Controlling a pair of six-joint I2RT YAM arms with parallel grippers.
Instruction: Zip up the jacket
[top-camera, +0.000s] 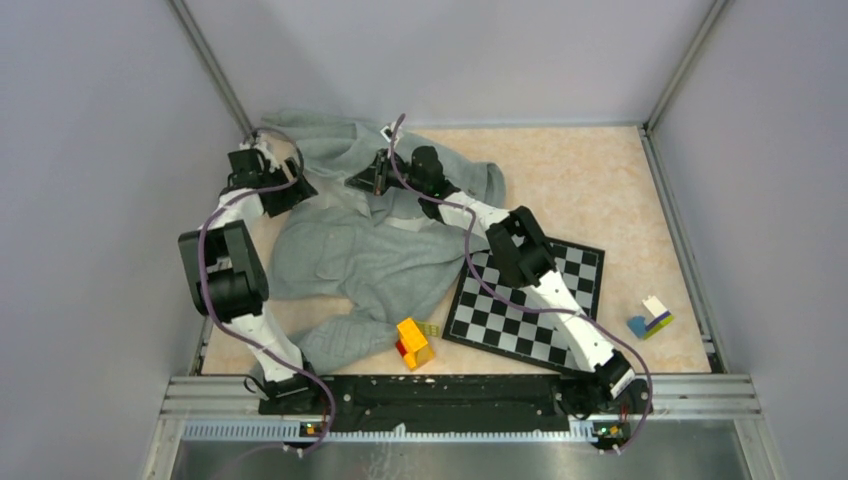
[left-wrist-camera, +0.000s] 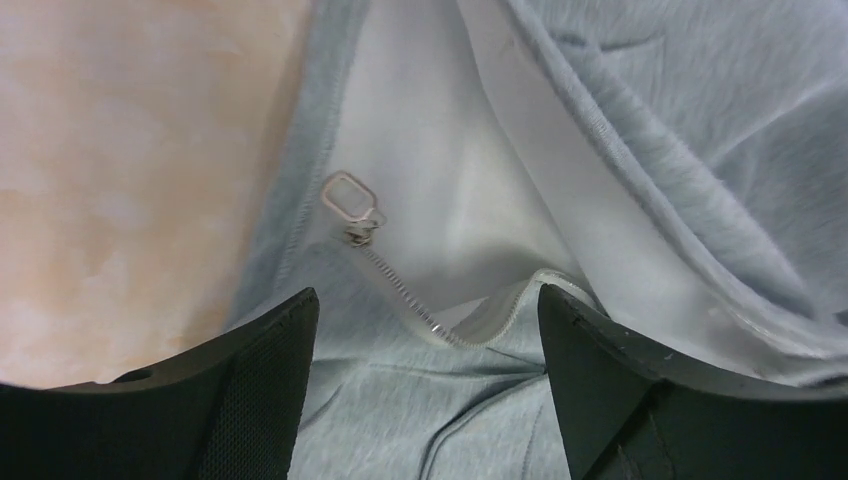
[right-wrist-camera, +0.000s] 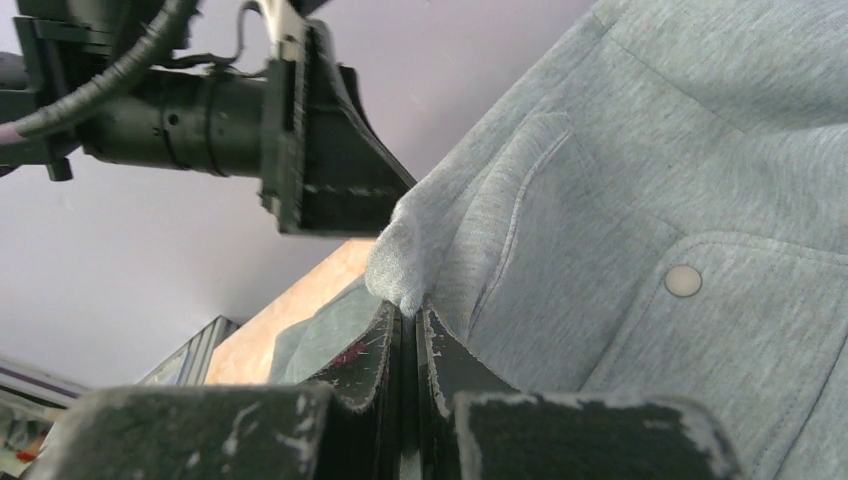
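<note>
The light grey jacket (top-camera: 370, 255) lies rumpled on the table, open, with its white lining showing. In the left wrist view its zipper pull (left-wrist-camera: 350, 196) and a short run of zipper teeth (left-wrist-camera: 400, 290) lie on the jacket (left-wrist-camera: 640, 120) just ahead of my fingers. My left gripper (left-wrist-camera: 427, 300) is open and hovers over the jacket's left front edge (top-camera: 285, 195). My right gripper (right-wrist-camera: 412, 312) is shut on a fold of the jacket's edge (right-wrist-camera: 405, 270) and holds it raised near the collar (top-camera: 372, 178).
A black-and-white chessboard (top-camera: 560, 300) lies right of the jacket, under my right arm. A yellow and red block (top-camera: 413, 342) sits near the front edge. A blue, white and yellow block (top-camera: 650, 318) lies at the right. The left arm's wrist (right-wrist-camera: 300, 120) is close to my right fingers.
</note>
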